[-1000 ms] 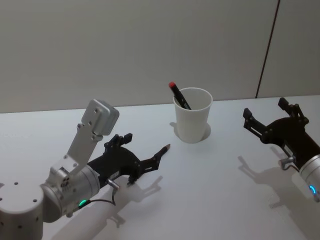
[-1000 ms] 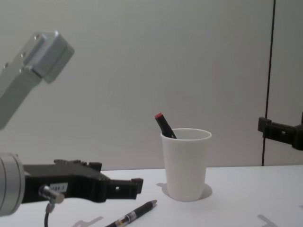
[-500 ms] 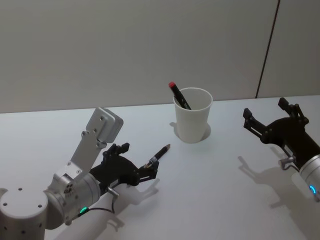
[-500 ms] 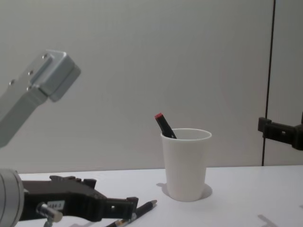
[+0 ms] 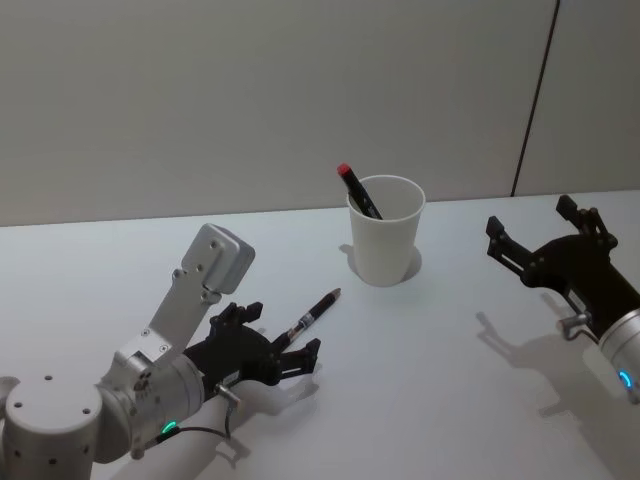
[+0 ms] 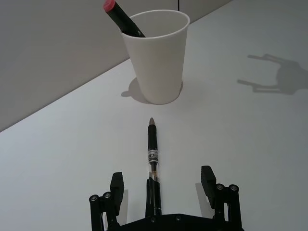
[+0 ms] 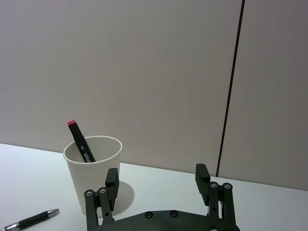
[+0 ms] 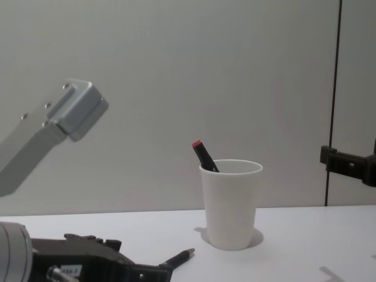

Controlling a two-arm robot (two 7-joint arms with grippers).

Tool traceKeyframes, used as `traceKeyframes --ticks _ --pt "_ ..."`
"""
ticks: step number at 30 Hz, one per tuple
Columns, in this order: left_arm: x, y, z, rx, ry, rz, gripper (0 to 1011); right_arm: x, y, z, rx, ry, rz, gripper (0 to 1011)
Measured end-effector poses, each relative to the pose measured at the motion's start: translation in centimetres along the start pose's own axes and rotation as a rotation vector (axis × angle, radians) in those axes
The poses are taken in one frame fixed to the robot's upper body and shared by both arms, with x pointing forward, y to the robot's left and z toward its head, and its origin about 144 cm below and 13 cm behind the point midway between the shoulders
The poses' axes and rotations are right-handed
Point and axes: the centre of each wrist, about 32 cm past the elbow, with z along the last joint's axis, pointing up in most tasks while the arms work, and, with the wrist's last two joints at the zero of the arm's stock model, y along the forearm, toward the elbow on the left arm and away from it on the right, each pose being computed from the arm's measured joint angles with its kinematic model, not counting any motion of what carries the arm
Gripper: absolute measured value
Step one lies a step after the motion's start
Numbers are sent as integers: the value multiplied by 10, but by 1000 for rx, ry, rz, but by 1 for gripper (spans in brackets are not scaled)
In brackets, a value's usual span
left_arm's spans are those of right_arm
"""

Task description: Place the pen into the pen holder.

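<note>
Two black fingers (image 6: 117,182) of my left claw (image 6: 162,177) stand spread wide on either side of the pen (image 6: 152,159), neither one touching it, so the claw is released and grips nothing. I read that stance as a lining-up for the pick: in the left wrist view the barrel runs straight up the middle of the gap, its rear end tucked under the palm and its tip aimed at the pen holder (image 6: 156,57) in the upper centre of the frame. In the head view the same claw (image 5: 283,335) sits low in the lower left, close over the tabletop (image 5: 450,380), with the pen (image 5: 315,310) lying flat and slanting up toward the white cup (image 5: 385,245) at centre, near it but clearly apart. The cup stands upright and already carries a black marker with a red cap (image 5: 358,190) leaning against its left rim, which leaves the right side of the mouth free for my pen. To my mind the straddle is centred well enough that closing would catch the barrel squarely. My right claw (image 5: 530,222) hangs idle at the right edge, fingers apart, well clear of the cup.
</note>
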Motion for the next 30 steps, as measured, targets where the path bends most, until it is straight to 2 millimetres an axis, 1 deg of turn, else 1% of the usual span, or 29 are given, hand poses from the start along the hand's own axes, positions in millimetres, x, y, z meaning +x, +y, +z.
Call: traceKeyframes --ticks 30 --pt "1 -19 -2 48 35 12 1001 0 0 0 0 0 0 1001"
